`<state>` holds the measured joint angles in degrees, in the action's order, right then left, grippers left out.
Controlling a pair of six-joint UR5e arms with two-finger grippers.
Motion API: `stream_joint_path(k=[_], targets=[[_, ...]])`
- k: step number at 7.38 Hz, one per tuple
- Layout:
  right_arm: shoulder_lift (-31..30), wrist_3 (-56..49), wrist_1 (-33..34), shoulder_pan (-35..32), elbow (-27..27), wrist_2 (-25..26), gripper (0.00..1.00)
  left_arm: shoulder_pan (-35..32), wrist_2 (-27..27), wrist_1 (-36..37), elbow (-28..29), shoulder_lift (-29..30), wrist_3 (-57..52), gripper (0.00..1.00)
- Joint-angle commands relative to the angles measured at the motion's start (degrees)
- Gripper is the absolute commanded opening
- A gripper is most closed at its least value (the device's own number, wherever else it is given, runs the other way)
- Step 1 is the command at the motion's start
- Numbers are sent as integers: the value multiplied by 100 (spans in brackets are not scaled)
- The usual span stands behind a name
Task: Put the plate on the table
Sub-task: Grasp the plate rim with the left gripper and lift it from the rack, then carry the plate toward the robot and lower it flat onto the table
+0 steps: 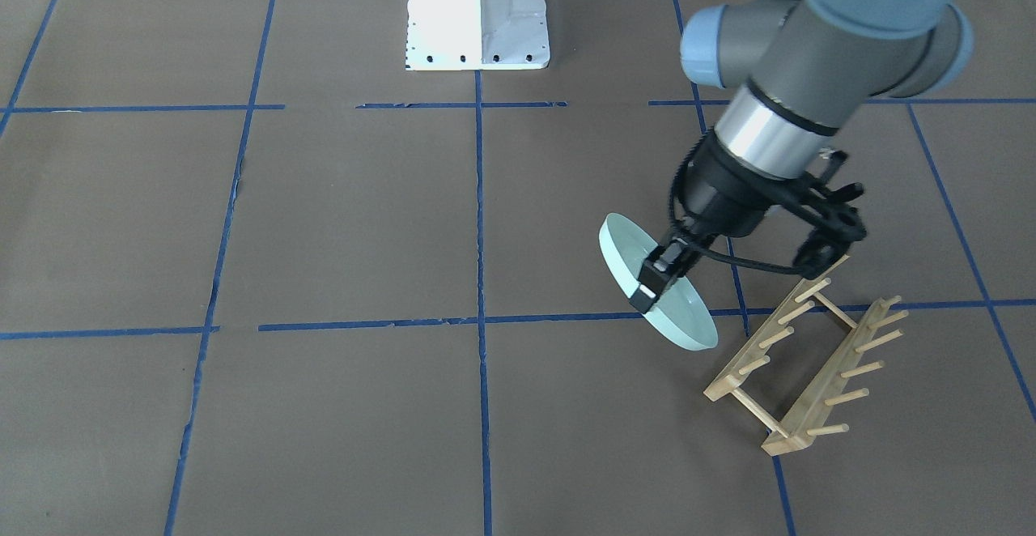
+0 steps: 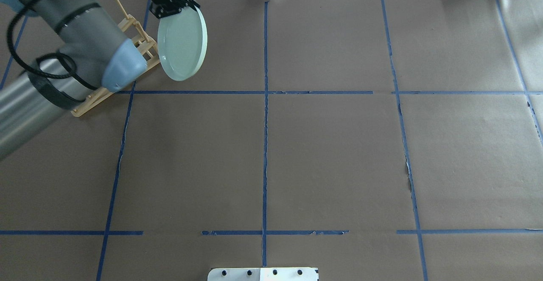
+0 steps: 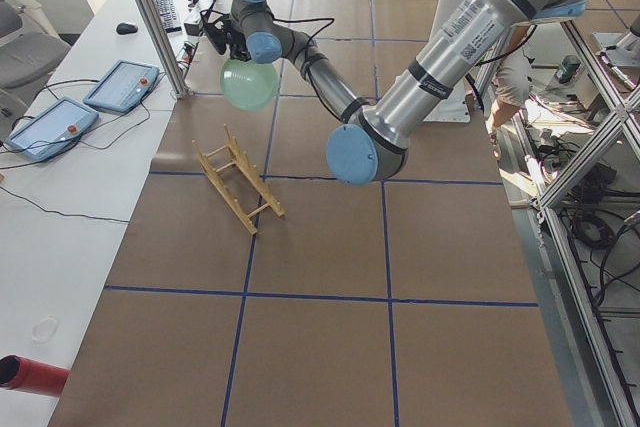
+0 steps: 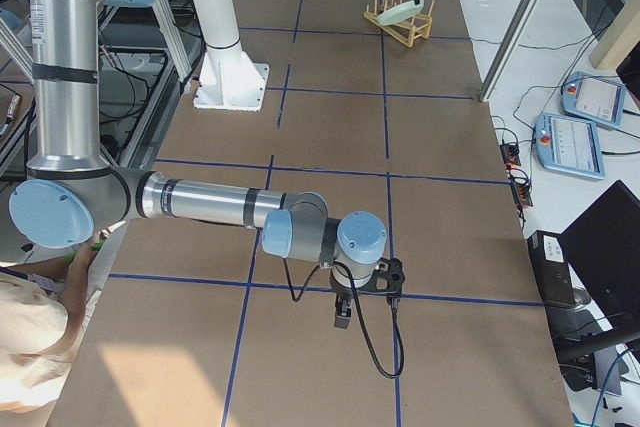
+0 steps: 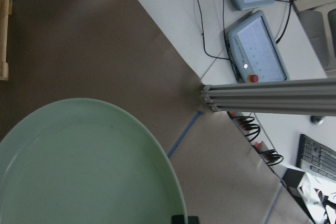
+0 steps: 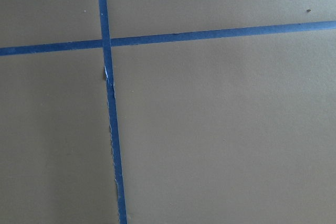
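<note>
High over the worktop (image 2: pixel 322 153), a risky carry!
Just beside the wooden rack (image 1: pixel 801 374) the plate (image 2: pixel 182 43) hangs steeply tilted, left gripper (image 1: pixel 654 281) clamped on its rim. Let go this high and it could drop edge-first and roll.

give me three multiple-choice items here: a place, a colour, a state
1. Where is the plate?
A. held above the table, beside the rack
B. slotted in the rack
C. lying flat on the table
2. What colour is the plate?
A. red
B. black
C. pale green
3. How is the left claw?
A. open and empty
B. shut on the plate's rim
C. shut on a peg
Answers: 1 A, it hangs tilted, clear of the pegs; 2 C, mint in the overhead view; 3 B, it pinches the rim.
</note>
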<state>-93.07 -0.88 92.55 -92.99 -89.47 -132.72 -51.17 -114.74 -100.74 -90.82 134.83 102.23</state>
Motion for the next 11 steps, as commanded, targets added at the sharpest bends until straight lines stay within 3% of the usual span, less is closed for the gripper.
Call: stream_joint_path(k=[1, 2, 5, 6, 7, 8, 10, 11], targets=[[0, 0, 0, 0, 0, 0, 100, 1288, 1107, 2076, 125, 201, -693, 0], [0, 0, 0, 0, 0, 0, 100, 1729, 1346, 2798, 239, 280, -1044, 0], [0, 0, 0, 0, 0, 0, 100, 2400, 1691, 2814, 680, 245, -1092, 4], [0, 0, 0, 0, 0, 0, 100, 2401, 1691, 2805, 636, 210, -1100, 45], [0, 0, 0, 0, 0, 0, 100, 2401, 1691, 2753, 610, 158, -1109, 99], [0, 0, 0, 0, 0, 0, 100, 2323, 1691, 2439, 305, 1, -1109, 100], [0, 0, 0, 0, 0, 0, 100, 1423, 1482, 1604, -1185, -876, -2419, 100], [0, 0, 0, 0, 0, 0, 100, 590, 523, 1505, -1270, -975, -3306, 100]])
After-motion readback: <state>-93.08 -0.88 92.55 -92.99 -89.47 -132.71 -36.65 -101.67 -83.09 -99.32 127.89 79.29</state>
